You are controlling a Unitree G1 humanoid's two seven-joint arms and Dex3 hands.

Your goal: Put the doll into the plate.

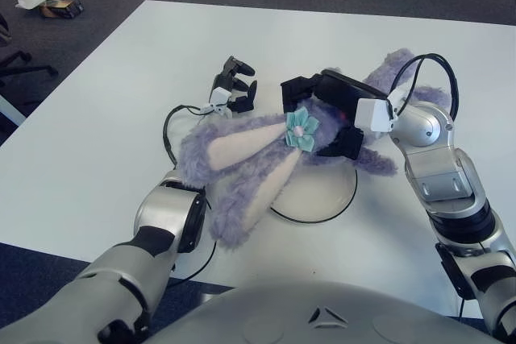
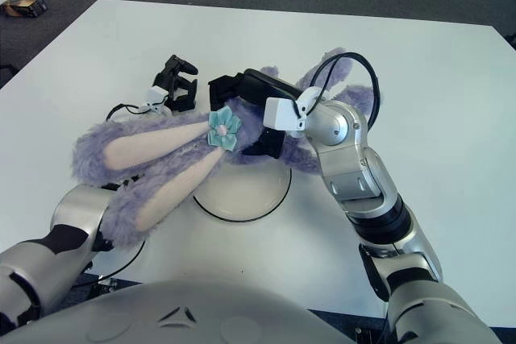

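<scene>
My right hand (image 1: 322, 114) grips the purple doll (image 1: 250, 159) by its head, just behind the teal flower, holding it over the plate (image 1: 343, 199) with ears draping leftward. My left hand (image 1: 232, 88) (fingers loosely apart, empty) sits just beyond the ears.

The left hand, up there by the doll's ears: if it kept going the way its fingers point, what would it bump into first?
Probably the right hand, gripping the purple doll. The left hand points toward it, though depth is unclear.
</scene>
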